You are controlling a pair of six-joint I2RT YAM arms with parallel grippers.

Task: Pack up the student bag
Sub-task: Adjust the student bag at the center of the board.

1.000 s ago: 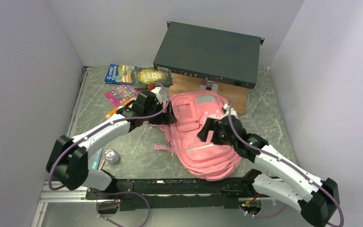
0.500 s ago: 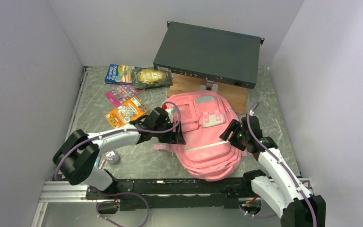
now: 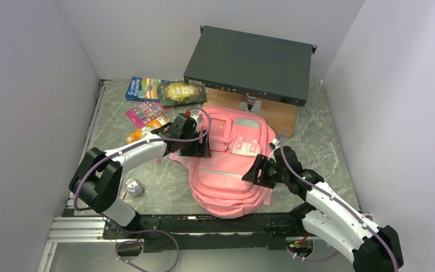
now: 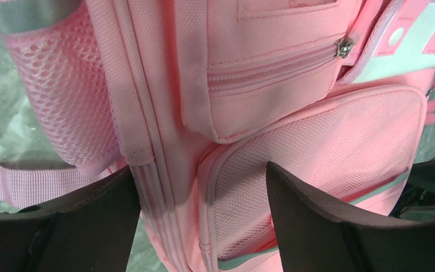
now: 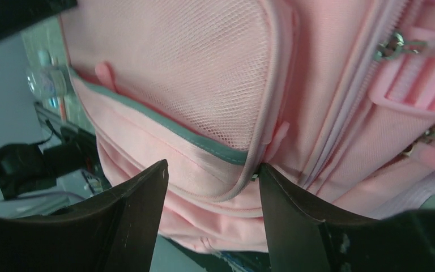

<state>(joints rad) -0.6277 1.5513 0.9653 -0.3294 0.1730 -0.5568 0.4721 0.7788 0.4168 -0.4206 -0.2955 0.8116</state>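
The pink student bag [image 3: 226, 175] lies flat, front up, in the middle of the table, with its top towards the back. My left gripper [image 3: 197, 146] is at the bag's upper left edge. In the left wrist view the bag [image 4: 294, 136] fills the frame, and the left gripper [image 4: 201, 190] is open with the side seam and mesh pocket between its jaws. My right gripper [image 3: 258, 173] is at the bag's right side. In the right wrist view the right gripper [image 5: 212, 178] is open over the bag [image 5: 192, 68], astride a lower front seam.
A dark rack unit [image 3: 249, 62] on a wooden block [image 3: 272, 113] stands behind the bag. Books [image 3: 144, 88] and colourful cards [image 3: 144, 113] lie at the back left. A small round shiny object [image 3: 133, 187] lies near the left arm's base. Walls close in both sides.
The bag has slid left and turned clockwise. My left gripper moved down at its upper left edge. My right gripper moved to its right side.
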